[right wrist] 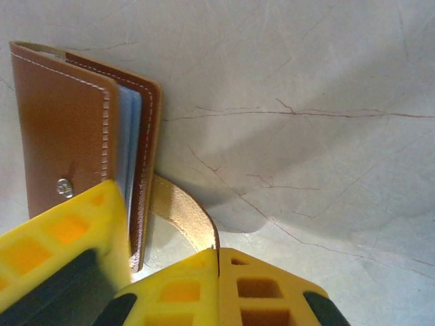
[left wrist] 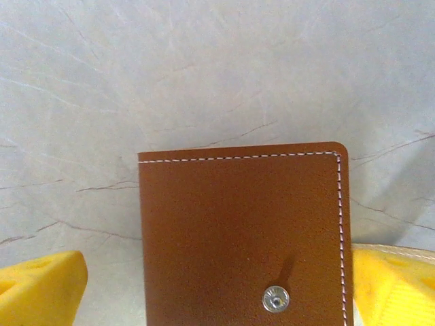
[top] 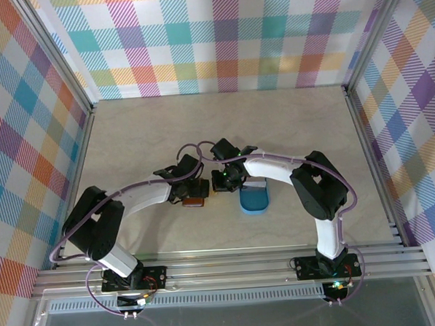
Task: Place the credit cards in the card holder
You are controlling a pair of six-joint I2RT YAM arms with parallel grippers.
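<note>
Top: card holder (top: 194, 202) mid-table, just left of blue tray (top: 255, 208).
Left wrist: left gripper (left wrist: 217, 288) wide open, straddling card holder, gripping nothing.
Right wrist: right gripper (right wrist: 217, 261) clamped shut on snap tab (right wrist: 182, 207); covers ajar, pale edges (right wrist: 129, 129) inside, cards or sleeves unclear.
Likely step: opening card holder. Next: you pinch front cover, spread pocket.

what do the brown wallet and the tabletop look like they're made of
The card holder looks like grained leather or an imitation, matte reddish-brown, with pale stitching along its edges and a shiny metal snap. The table looks smooth and pale with thin dark veins, like marble-print laminate or stone; which, I cannot tell.
</note>
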